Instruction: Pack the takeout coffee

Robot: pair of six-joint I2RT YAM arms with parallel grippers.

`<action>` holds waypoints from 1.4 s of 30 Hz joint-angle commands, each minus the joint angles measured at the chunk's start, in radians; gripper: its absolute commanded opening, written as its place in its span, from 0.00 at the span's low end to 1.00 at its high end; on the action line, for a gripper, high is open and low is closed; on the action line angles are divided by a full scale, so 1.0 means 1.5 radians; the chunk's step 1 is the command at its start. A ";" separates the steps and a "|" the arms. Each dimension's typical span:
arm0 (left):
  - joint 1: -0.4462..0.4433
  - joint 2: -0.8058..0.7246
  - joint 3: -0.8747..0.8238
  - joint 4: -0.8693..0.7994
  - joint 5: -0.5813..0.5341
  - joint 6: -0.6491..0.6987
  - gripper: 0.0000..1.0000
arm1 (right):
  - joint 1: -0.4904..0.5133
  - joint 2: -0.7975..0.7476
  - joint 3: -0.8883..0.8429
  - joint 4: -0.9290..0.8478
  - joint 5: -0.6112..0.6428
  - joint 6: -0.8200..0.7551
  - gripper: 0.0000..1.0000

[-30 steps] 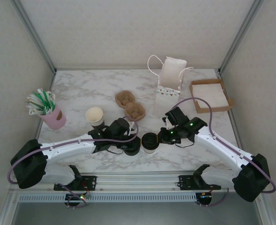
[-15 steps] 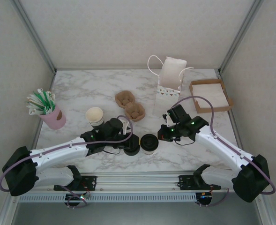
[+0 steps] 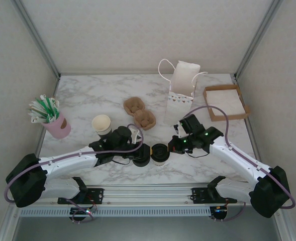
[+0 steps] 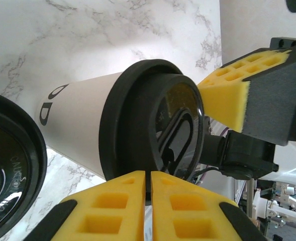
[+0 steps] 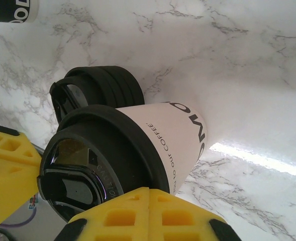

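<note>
We are looking down on a marble table (image 3: 87,93). Well left of the left gripper (image 4: 149,181), a pink cup of straws (image 3: 55,123) and a stack of cups (image 3: 101,124) are standing. That gripper is holding its yellow pads together near the coffee (image 3: 159,153), with a pile of lids (image 3: 141,155) just beside it. The coffee is standing upright between both grippers. The right gripper (image 5: 149,193) is pressing its pads together too. Beyond it a paper bag (image 3: 182,93) and a tray (image 3: 209,105) are sitting.
</note>
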 commanded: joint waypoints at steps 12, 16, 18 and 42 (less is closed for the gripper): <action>-0.001 -0.001 -0.034 0.026 0.012 -0.014 0.11 | -0.003 0.054 0.007 0.025 0.000 -0.004 0.00; -0.010 -0.024 -0.029 0.007 0.005 -0.019 0.12 | -0.003 0.081 0.034 0.036 -0.003 -0.014 0.00; -0.014 -0.031 -0.027 0.002 0.002 -0.022 0.12 | -0.003 0.099 0.047 0.039 -0.003 -0.021 0.00; 0.096 -0.018 0.074 -0.104 0.020 0.071 0.14 | 0.001 -0.074 -0.026 0.006 -0.034 0.043 0.00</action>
